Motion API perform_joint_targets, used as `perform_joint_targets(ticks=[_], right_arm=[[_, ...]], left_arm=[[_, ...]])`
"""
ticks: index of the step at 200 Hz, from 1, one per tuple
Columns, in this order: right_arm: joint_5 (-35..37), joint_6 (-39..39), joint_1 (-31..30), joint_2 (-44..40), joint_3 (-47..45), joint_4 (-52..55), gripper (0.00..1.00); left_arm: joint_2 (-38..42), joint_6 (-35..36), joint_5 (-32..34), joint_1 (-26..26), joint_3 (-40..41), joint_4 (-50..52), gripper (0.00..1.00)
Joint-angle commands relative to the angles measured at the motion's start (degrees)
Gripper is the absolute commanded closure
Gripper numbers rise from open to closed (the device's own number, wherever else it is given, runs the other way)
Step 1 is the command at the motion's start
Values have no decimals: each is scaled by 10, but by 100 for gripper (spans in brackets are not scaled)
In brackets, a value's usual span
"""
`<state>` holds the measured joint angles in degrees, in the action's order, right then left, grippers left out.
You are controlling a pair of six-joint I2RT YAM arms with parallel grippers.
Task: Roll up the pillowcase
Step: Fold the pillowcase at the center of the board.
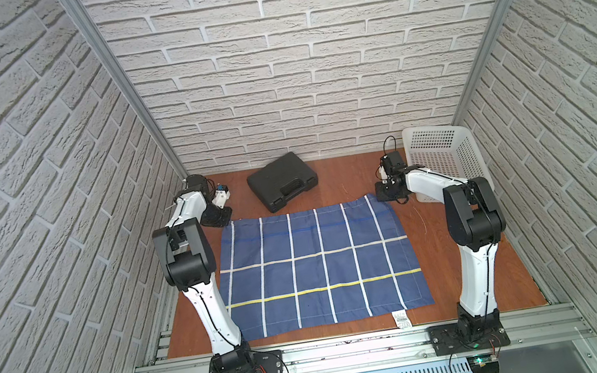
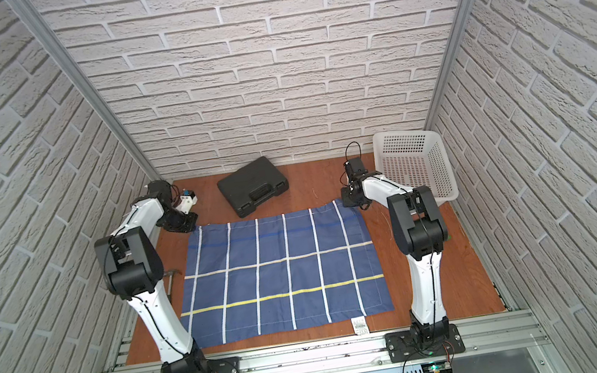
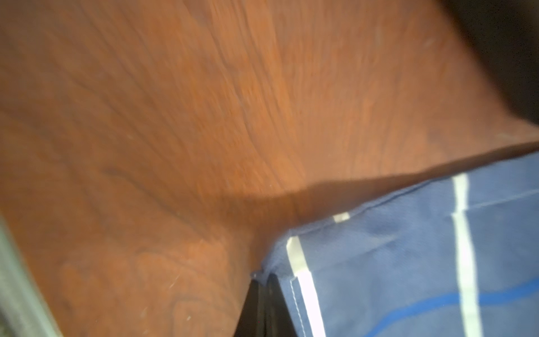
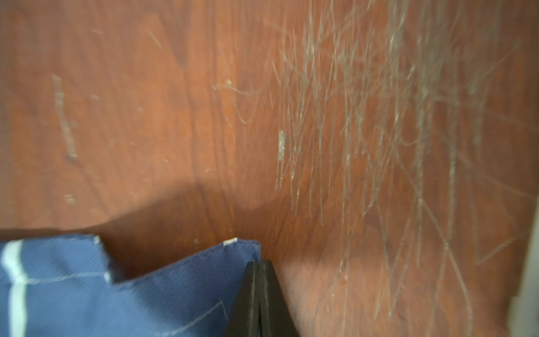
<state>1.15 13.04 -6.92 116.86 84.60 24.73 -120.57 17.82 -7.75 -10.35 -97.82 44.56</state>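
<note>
The pillowcase (image 1: 318,269) (image 2: 282,275) lies spread flat on the wooden table, blue with white grid lines. One yellow stripe (image 1: 325,288) runs near its front, and a small white label (image 1: 401,319) sits at the front edge. My left gripper (image 1: 229,223) (image 2: 195,228) is down at the far left corner. In the left wrist view the left gripper (image 3: 264,277) is shut, pinching the tip of the pillowcase (image 3: 408,262). My right gripper (image 1: 378,194) (image 2: 344,201) is at the far right corner. In the right wrist view the right gripper (image 4: 259,262) is shut on the slightly raised corner of the pillowcase (image 4: 175,291).
A black plastic case (image 1: 282,186) lies behind the cloth at the back middle. A white perforated basket (image 1: 443,160) stands in the back right corner, close behind the right arm. Brick-patterned walls enclose three sides, and an aluminium rail (image 1: 354,345) runs along the front.
</note>
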Motion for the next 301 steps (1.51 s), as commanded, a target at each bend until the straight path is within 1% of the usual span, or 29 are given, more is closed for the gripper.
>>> perform_joint_targets(ticks=[1, 40, 90, 115, 157, 169, 191, 225, 246, 267, 301], right_arm=[[-11, -33, -2, -67, -21, -48, 98], [-14, -56, 1, -114, -56, -92, 98], [-26, -96, 11, -140, -42, -109, 98], [-56, -107, 26, -148, -34, -115, 98], [-119, -118, 54, -147, -14, -120, 98], [-127, -121, 61, -154, -15, -116, 98], [-150, -125, 73, -169, -27, -130, 98], [-196, -128, 91, -159, -8, -144, 98], [-225, -149, 92, -163, -4, -138, 98], [-255, -168, 95, -186, -24, -123, 98], [-274, -194, 99, -247, -83, -96, 98]], left_arm=[[41, -2, -4, -5, 8, -14, 100], [62, 4, -6, -5, 8, -11, 100], [86, 0, -7, -9, 5, -38, 100], [99, -9, -22, -12, 3, -43, 100], [137, -8, -49, -14, 35, -82, 100], [149, -4, -48, -14, 43, -84, 100], [172, 8, -44, -18, 73, -118, 100], [152, 18, -59, -22, 42, -126, 100], [147, 22, -64, -19, 32, -128, 100], [169, 40, -67, -11, 67, -141, 100], [239, 65, -66, -5, 153, -161, 100]])
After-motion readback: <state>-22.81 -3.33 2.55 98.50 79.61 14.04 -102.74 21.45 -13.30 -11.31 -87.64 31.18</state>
